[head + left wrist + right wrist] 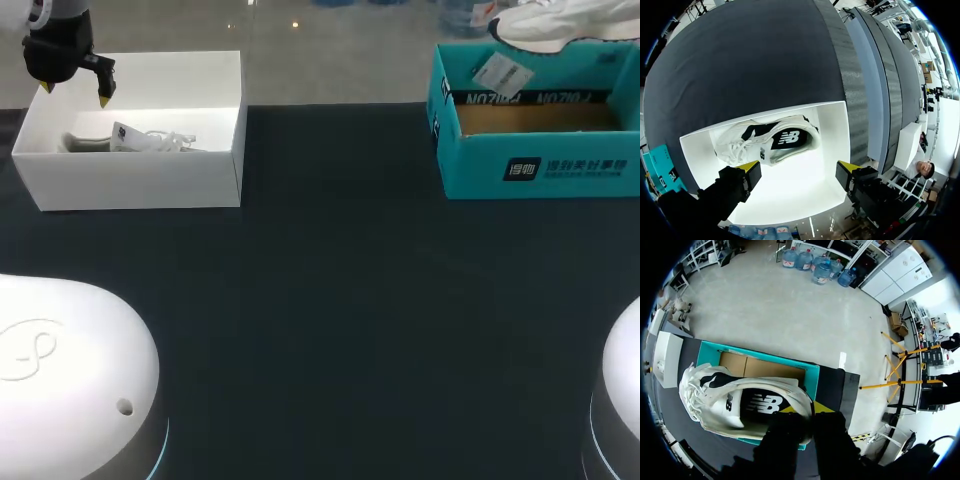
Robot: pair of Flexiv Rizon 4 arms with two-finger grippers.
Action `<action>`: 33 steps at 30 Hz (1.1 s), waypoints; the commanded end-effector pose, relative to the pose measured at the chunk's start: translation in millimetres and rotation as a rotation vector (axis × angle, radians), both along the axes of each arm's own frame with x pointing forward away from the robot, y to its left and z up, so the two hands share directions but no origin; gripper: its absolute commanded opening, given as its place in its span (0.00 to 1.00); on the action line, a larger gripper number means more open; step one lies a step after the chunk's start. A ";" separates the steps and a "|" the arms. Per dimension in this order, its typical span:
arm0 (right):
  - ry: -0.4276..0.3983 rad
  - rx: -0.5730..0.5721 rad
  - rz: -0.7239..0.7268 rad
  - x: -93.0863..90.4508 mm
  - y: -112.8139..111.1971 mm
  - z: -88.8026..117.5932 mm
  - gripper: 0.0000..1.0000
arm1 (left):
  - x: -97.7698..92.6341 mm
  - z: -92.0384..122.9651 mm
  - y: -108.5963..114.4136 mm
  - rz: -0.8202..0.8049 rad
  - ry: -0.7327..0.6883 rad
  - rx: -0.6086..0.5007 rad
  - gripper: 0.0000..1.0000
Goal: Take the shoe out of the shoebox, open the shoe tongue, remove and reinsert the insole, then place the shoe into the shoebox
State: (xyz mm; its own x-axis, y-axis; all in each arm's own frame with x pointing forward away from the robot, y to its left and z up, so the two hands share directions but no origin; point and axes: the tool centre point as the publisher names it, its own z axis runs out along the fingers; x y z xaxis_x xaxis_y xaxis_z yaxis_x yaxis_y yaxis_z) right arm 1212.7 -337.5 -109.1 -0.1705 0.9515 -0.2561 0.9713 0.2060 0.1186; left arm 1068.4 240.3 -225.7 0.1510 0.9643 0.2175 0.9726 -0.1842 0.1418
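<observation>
at the far left of the dark surface [330, 300], the left gripper [75, 94] is hovering above the white shoebox [225, 150], which is sitting open by the far edge. in the left wrist view the left gripper [797, 167] is showing its two yellow-tipped fingers [747, 166] spread wide apart over the white shoebox [832, 125], gripping nothing and touching nothing. under and just ahead of them, the boxed shoe [767, 140], white with black side panels, is standing upright on the box floor, along the wall nearer the middle of the surface; from the head view only part of the boxed shoe [130, 140] is peeking over that wall. moving right across the bare middle of the surface, the teal shoebox [530, 165] is standing open at the far right, showing its brown cardboard inside. above it, the held shoe [560, 25] is hanging in the air, with a pale label on the shoebox below it. in the right wrist view the right gripper [806, 409] is clamping its fingers together on the heel end of the held shoe [740, 405], toe pointing away from the fingers, with the teal shoebox [765, 360] lying beneath.
</observation>
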 end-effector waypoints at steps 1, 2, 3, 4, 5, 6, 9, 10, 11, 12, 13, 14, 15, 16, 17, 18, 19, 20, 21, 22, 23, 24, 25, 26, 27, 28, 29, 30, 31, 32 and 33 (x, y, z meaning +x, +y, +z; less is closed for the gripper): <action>-0.033 -0.003 0.006 -12.1 4.2 4.6 0.00 | -1.1 0.4 0.3 -0.001 -0.002 0.001 1.00; -0.033 -0.003 0.006 -12.1 4.2 4.6 0.00 | -1.1 0.4 0.3 -0.001 -0.002 0.001 1.00; -0.033 -0.003 0.006 -12.1 4.2 4.6 0.00 | -1.1 0.4 0.3 -0.001 -0.002 0.001 1.00; -0.033 -0.003 0.006 -12.1 4.2 4.6 0.00 | -1.1 0.4 0.3 -0.001 -0.002 0.001 1.00; -0.033 -0.003 0.006 -12.1 4.2 4.6 0.00 | -1.1 0.4 0.3 -0.001 -0.002 0.001 1.00; -0.033 -0.003 0.006 -12.1 4.2 4.6 0.00 | -1.1 0.4 0.3 -0.001 -0.002 0.001 1.00; -0.033 -0.003 0.006 -12.1 4.2 4.6 0.00 | -1.1 0.4 0.3 -0.001 -0.002 0.001 1.00; -0.033 -0.003 0.006 -12.1 4.2 4.6 0.00 | -1.1 0.4 0.3 -0.001 -0.002 0.001 1.00; -0.033 -0.003 0.006 -12.1 4.2 4.6 0.00 | -1.1 0.4 0.3 -0.001 -0.002 0.001 1.00; -0.033 -0.003 0.006 -12.1 4.2 4.6 0.00 | -1.1 0.4 0.3 -0.001 -0.002 0.001 1.00; -0.033 -0.003 0.006 -12.1 4.2 4.6 0.00 | -1.1 0.4 0.3 -0.001 -0.002 0.001 1.00; -0.033 -0.003 0.006 -12.1 4.2 4.6 0.00 | -1.1 0.4 0.3 -0.001 -0.002 0.001 1.00; -0.033 -0.003 0.006 -12.1 4.2 4.6 0.00 | -1.1 0.4 0.3 -0.001 -0.002 0.001 1.00; -0.033 -0.003 0.006 -12.1 4.2 4.6 0.00 | -1.1 0.4 0.3 -0.001 -0.002 0.001 1.00; -0.033 -0.003 0.006 -12.1 4.2 4.6 0.00 | -1.1 0.4 0.3 -0.001 -0.002 0.001 1.00; -0.033 -0.003 0.006 -12.1 4.2 4.6 0.00 | -1.1 0.4 0.3 -0.001 -0.002 0.001 1.00; -0.033 -0.003 0.006 -12.1 4.2 4.6 0.00 | -1.1 0.4 0.3 -0.001 -0.002 0.001 1.00; -0.033 -0.003 0.006 -12.1 4.2 4.6 0.00 | -1.1 0.4 0.3 -0.001 -0.002 0.001 1.00; -0.033 -0.003 0.006 -12.1 4.2 4.6 0.00 | -1.1 0.4 0.3 -0.001 -0.002 0.001 1.00; -0.033 -0.003 0.006 -12.1 4.2 4.6 0.00 | -1.1 0.4 0.3 -0.001 -0.002 0.001 1.00; -0.036 -0.013 0.005 -14.6 5.4 4.8 0.00 | -1.1 0.4 0.3 -0.001 -0.002 0.001 1.00; -0.041 -0.019 0.008 -20.1 9.1 4.9 0.00 | -1.1 0.4 0.3 -0.001 -0.002 0.001 1.00; -0.043 -0.018 0.009 -24.2 11.7 4.8 0.00 | -1.1 0.4 0.3 -0.001 -0.002 0.001 1.00; -0.046 -0.018 0.008 -28.4 14.3 4.4 0.00 | -1.1 0.4 0.3 -0.001 -0.002 0.001 1.00; -0.051 -0.019 0.009 -33.0 17.9 4.2 0.00 | -1.1 0.4 0.3 -0.001 -0.002 0.001 1.00; -0.057 -0.021 0.010 -37.7 21.2 4.1 0.00 | -1.1 0.4 0.3 -0.001 -0.002 0.001 1.00; -0.064 -0.020 0.010 -42.5 24.5 4.1 0.00 | -1.1 0.4 0.3 -0.001 -0.002 0.001 1.00; -0.072 -0.018 0.012 -47.4 28.0 3.9 0.00 | -1.1 0.4 0.3 -0.001 -0.002 0.001 1.00; -0.081 -0.022 0.018 -52.2 32.1 3.8 0.00 | -1.1 0.4 0.3 -0.001 -0.002 0.001 1.00; -0.096 -0.015 0.024 -57.7 37.1 4.2 0.00 | -1.1 0.4 0.3 -0.001 -0.002 0.001 1.00; -0.101 -0.021 0.029 -63.7 42.9 4.8 0.00 | -1.1 0.4 0.3 -0.001 -0.002 0.001 1.00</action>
